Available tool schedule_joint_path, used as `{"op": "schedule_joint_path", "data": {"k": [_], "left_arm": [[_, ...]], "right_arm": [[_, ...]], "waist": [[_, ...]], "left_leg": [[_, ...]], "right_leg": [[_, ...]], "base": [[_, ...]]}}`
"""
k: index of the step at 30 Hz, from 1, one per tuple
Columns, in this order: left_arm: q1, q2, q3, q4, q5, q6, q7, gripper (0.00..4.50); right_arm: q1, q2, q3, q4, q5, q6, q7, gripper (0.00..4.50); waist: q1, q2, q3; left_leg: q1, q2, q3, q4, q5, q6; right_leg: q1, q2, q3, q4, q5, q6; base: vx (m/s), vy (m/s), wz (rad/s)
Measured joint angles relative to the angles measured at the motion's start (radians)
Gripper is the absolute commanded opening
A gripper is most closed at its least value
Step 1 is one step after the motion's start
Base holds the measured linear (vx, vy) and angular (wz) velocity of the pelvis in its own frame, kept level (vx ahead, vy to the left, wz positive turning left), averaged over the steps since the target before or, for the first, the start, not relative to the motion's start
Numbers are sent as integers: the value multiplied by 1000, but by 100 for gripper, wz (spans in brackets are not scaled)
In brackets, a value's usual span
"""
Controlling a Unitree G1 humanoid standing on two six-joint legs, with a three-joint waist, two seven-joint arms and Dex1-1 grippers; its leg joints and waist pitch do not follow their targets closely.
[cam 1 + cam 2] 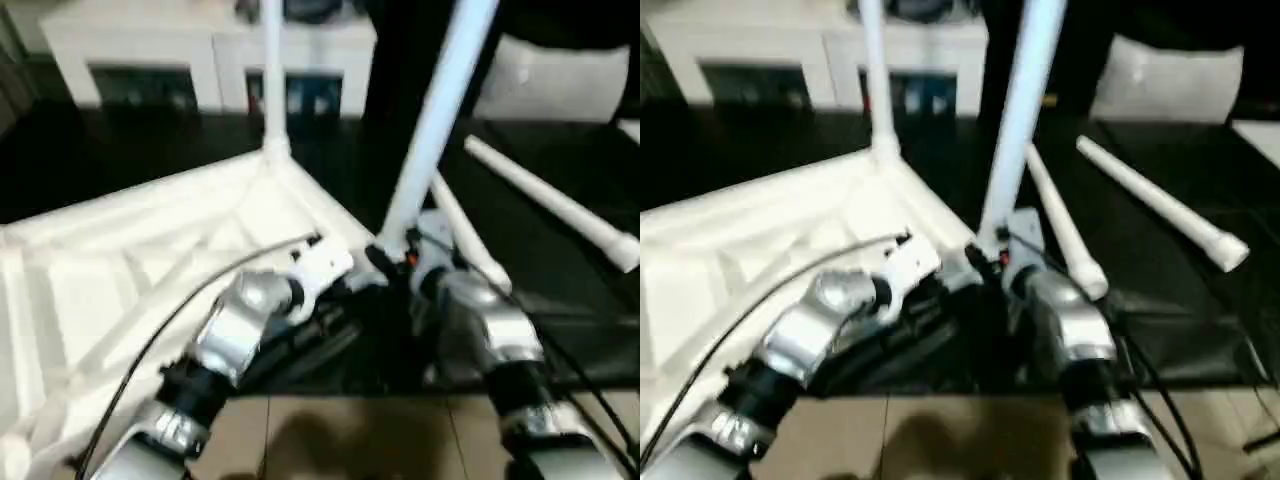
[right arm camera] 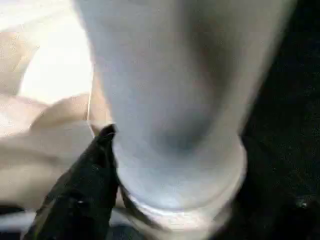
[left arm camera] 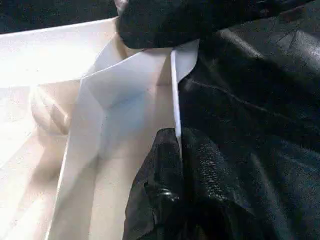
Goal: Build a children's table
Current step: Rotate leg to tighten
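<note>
left eye view: held leg (image 1: 432,120) stands near-upright, leaning rightward.

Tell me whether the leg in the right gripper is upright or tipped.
Tipped: the leg leans from the right gripper at the tabletop's corner; the fitted far leg stands straight.

White cabinet (image 1: 150,50), black mat (image 1: 560,260)

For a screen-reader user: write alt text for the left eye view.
The right gripper holds a white table leg nearly upright by its lower end at the near corner of the upside-down white tabletop, while the left gripper grips the tabletop's edge. One leg already stands in the far corner; two more legs lie on the black mat.
</note>
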Motion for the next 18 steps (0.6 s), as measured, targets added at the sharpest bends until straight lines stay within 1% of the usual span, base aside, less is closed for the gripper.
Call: {"op": "schedule_joint_path", "data": {"k": [2, 5, 6, 7, 9, 13, 18], "left_arm": [[-6, 24, 4, 14, -6, -25, -9, 0], [-19, 50, 10, 42, -10, -72, -35, 0], [-20, 65, 11, 49, -15, -97, -55, 0], [-20, 76, 10, 53, -15, -114, -69, 0], [-20, 99, 4, 64, -17, -160, -104, 0], [-22, 148, -12, 74, -25, -246, -174, 0], [-27, 196, -26, 98, -48, -342, -283, 0]], "right_arm": [[42, -29, 4, -36, 18, -19, 68, 396], [85, -77, 3, -62, 34, -42, 148, 409], [102, -98, 2, -76, 41, -56, 180, 428], [107, -113, 2, -80, 46, -64, 198, 428], [112, -141, 1, -88, 49, -96, 236, 446], [112, -189, 0, -95, 51, -148, 311, 446], [114, -243, 8, -132, 68, -186, 447, 446]], "waist": [[-3, 0, 0], [-3, 0, 0], [-3, 0, 0], [-4, 0, 0], [-3, 0, 0], [1, 0, -1], [10, 0, -1]], "left_leg": [[0, 0, 2, -2, 0, 0], [-1, 0, 2, -5, 0, 0], [-2, 0, 2, -8, 0, 0], [-3, 1, 3, -9, 0, -1], [-2, 2, 3, -13, -1, -2], [-4, 4, 3, -16, -2, -3], [-6, 4, 5, -12, -4, 1]], "right_leg": [[-1, 2, 5, 0, 7, 5], [-3, 2, 6, 0, 12, 14], [-3, 2, 6, 1, 14, 16], [-4, 2, 6, 2, 14, 16], [-5, 3, 5, 3, 14, 17], [-7, 5, 3, 4, 12, 19], [-7, 4, 4, 4, 12, 14]], "base": [[0, 0, 0], [0, 0, 0], [0, 0, 0], [0, 0, 0], [0, 0, 0], [0, 0, 0], [0, 0, 0]]}}
